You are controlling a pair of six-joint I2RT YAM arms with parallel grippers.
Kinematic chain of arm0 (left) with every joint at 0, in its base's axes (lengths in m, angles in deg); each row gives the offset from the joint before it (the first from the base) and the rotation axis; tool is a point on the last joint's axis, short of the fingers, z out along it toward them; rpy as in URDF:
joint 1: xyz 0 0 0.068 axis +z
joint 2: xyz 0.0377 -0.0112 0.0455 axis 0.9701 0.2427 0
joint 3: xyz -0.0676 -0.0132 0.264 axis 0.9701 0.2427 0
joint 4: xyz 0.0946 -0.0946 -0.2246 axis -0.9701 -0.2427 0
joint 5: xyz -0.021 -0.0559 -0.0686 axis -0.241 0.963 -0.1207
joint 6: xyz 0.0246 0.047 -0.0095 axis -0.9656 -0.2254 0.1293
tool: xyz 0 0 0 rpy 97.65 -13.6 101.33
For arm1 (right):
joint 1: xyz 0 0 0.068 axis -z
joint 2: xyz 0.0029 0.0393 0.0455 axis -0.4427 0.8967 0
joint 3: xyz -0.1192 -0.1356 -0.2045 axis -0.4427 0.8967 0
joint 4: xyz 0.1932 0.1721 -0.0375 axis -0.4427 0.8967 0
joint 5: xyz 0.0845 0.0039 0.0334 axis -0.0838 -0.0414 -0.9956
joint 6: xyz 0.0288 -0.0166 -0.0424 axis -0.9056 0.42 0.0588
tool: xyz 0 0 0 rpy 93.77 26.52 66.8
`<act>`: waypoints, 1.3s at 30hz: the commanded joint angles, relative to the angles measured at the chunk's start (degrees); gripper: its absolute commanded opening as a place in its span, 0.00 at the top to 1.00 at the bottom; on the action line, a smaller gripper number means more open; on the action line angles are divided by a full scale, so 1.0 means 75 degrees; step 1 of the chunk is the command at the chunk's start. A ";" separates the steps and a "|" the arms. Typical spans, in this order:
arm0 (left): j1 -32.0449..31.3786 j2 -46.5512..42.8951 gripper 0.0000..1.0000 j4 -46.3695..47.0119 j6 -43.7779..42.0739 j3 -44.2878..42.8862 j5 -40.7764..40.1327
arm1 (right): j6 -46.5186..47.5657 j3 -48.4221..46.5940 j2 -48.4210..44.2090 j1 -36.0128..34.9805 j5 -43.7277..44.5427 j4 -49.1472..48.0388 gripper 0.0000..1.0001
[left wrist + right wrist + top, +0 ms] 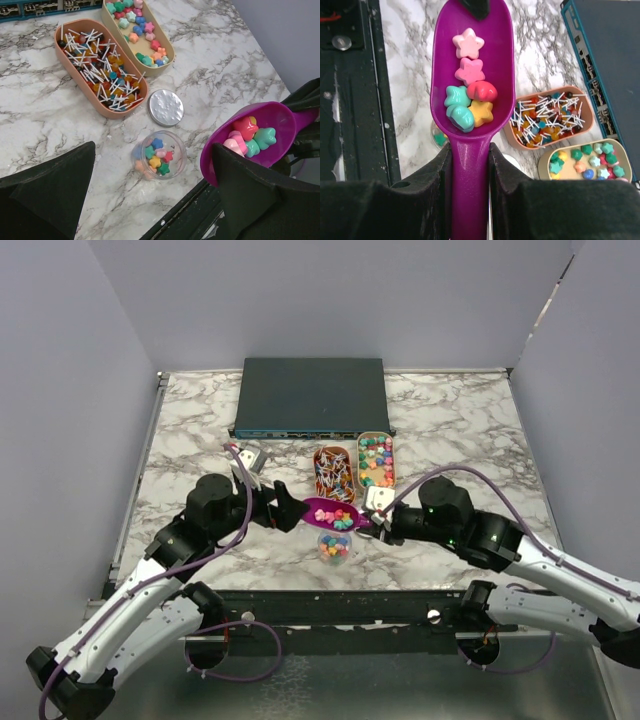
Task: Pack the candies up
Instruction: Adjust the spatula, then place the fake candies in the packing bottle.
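Holding 6 candies [470, 72], 1 scoop [470, 145] hangs near 2 trays [106, 114], 1 jar [181, 150].

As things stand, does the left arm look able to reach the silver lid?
Probably yes. The left gripper is open, and the silver lid lies bare on the table beside the jar. Only the purple scoop, held by the right gripper, sits close to one left finger.

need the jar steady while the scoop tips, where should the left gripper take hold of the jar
Grip the small clear jar by its round side wall, below the rim, with the left gripper coming in low from the left. It stands upright with its mouth open, which must stay free for the purple scoop; the silver lid lies just beyond it.
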 commanded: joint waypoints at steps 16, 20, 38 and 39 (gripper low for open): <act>0.0017 -0.0057 0.02 -0.0105 -0.0076 0.0000 -0.0252 | 0.0140 -0.0048 -0.0234 -0.0069 0.0057 0.0896 0.99; 0.0017 -0.0177 0.01 -0.0106 -0.0076 0.0005 -0.0363 | 0.0309 -0.0295 0.0070 -0.0067 0.0414 0.1730 0.99; 0.0051 -0.0399 0.02 -0.0147 -0.0084 -0.0012 -0.0535 | 0.0734 -0.1150 0.1256 -0.0074 0.1331 0.4288 0.99; 0.0053 -0.0405 0.02 -0.0152 -0.0088 -0.0010 -0.0534 | 0.0747 -0.1228 0.1353 -0.0072 0.1381 0.4354 0.99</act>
